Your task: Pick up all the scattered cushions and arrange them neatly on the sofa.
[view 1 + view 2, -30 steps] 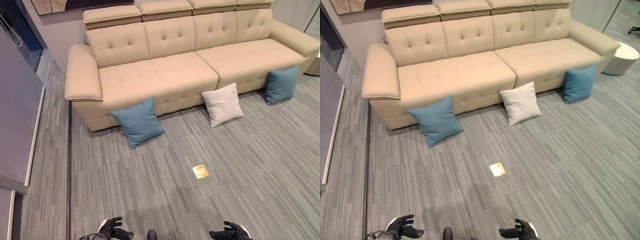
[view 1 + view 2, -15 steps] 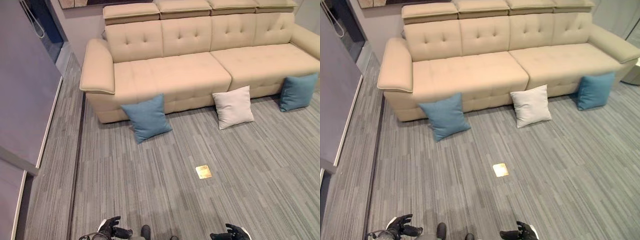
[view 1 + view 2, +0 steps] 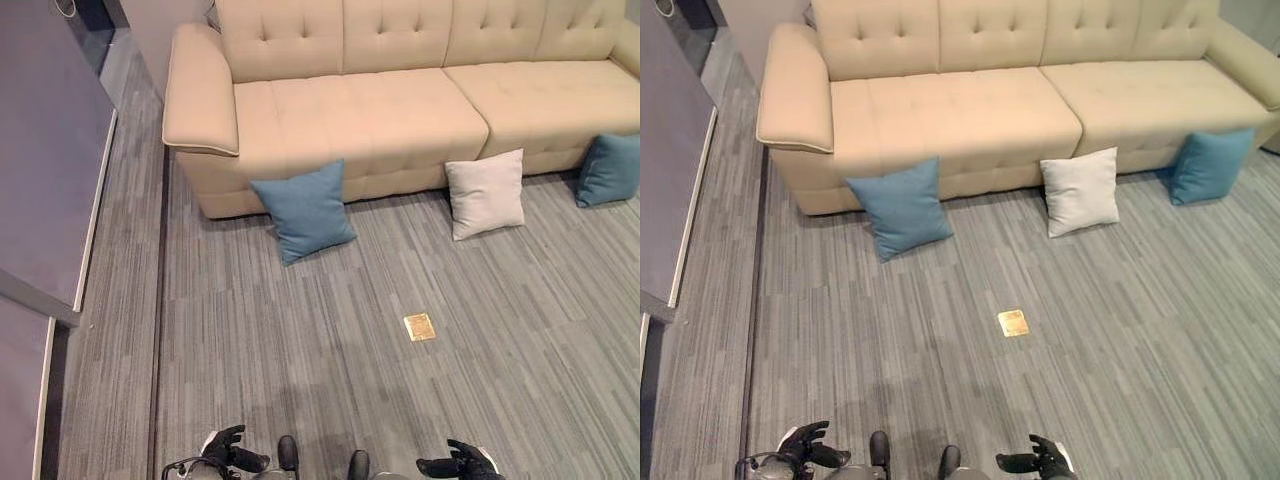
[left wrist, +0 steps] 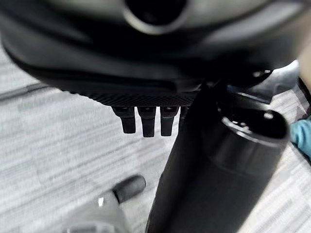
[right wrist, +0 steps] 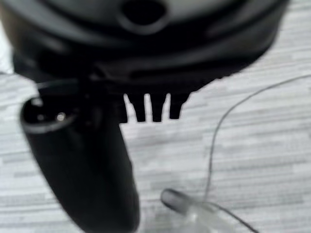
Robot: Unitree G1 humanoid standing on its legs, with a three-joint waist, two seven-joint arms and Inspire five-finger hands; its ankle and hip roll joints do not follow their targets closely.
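Observation:
A long beige sofa (image 3: 400,110) stands across the far side of the room. Three cushions lean against its front on the grey floor: a blue cushion (image 3: 303,209) toward the left, a white cushion (image 3: 485,194) in the middle, and a second blue cushion (image 3: 610,169) at the right edge. My left hand (image 3: 222,452) and right hand (image 3: 463,463) hang low at the near edge, far from the cushions. Both are open with relaxed fingers and hold nothing. Each wrist view looks past straight fingers (image 4: 142,121) (image 5: 151,108) at bare floor.
A small brass floor plate (image 3: 419,326) lies in the carpet between me and the sofa. A grey partition wall (image 3: 45,180) runs along the left side. The floor before the sofa is wide and open.
The whole picture has shifted: the camera has moved nearer and tipped down, so the sofa and cushions sit higher in view. Both hands stay low and open.

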